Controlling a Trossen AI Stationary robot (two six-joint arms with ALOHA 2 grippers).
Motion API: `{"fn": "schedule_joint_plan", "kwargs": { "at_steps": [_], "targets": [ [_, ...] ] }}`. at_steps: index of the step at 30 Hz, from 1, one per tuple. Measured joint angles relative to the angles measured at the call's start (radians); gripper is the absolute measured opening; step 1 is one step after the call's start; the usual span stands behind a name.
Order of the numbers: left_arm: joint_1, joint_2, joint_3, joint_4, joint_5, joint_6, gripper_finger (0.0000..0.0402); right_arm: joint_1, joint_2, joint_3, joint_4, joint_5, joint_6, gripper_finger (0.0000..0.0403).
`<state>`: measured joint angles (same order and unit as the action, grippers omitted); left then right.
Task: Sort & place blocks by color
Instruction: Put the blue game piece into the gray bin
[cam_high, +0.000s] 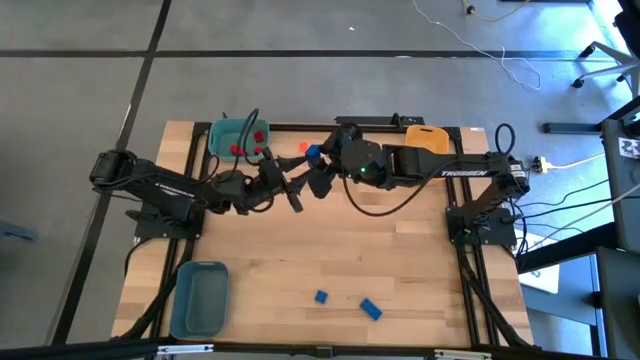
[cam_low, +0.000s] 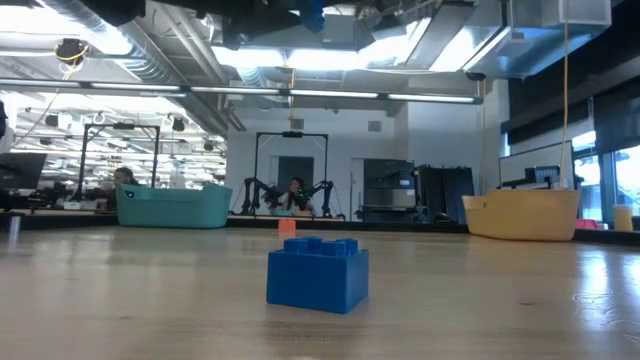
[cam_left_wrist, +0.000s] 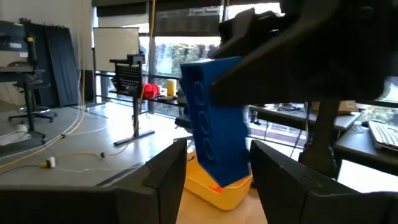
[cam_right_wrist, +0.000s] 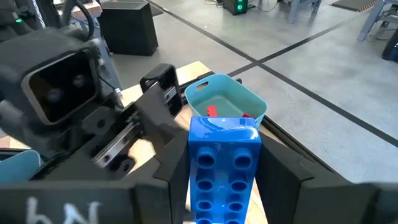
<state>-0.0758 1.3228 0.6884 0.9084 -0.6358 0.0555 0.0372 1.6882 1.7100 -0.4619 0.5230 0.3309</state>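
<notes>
Wooden tabletop (cam_high: 330, 250) in the lower middle of the high view, both arms meeting near its far edge. A teal bin (cam_high: 238, 138) at the far left holds red blocks (cam_high: 258, 137); the yellow-orange bin (cam_high: 427, 138) is largely hidden by the right arm, contents unseen; the grey-blue bin (cam_high: 199, 298) at the near left looks empty. Two loose blue blocks (cam_high: 371, 309) lie near the front, an orange block (cam_high: 303, 147) by the teal bin, so sorting seems well short of finished

From table height, one blue block (cam_low: 318, 275) sits close, the teal bin (cam_low: 173, 207) and yellow-orange bin (cam_low: 522, 215) well behind

Past the left gripper (cam_left_wrist: 217, 168), a tall blue block (cam_left_wrist: 214, 118) stands between its part-open fingers; whether they pinch it I cannot tell

The right gripper (cam_right_wrist: 217, 180) has its jaws closed on the tall blue block (cam_right_wrist: 224, 168)
</notes>
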Motion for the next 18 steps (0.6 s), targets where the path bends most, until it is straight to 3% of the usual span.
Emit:
{"fn": "schedule_joint_plan", "kwargs": {
  "at_steps": [8,18],
  "targets": [
    [0.060,0.000,0.000,0.001,0.136,-0.052,0.0169,0.007,0.000,0.000,0.000,0.003,-0.002,0.0142],
    [0.079,0.000,0.000,0.000,0.142,-0.053,0.0161,0.011,0.000,-0.001,0.006,0.007,-0.001,0.0142]
  ]
}}
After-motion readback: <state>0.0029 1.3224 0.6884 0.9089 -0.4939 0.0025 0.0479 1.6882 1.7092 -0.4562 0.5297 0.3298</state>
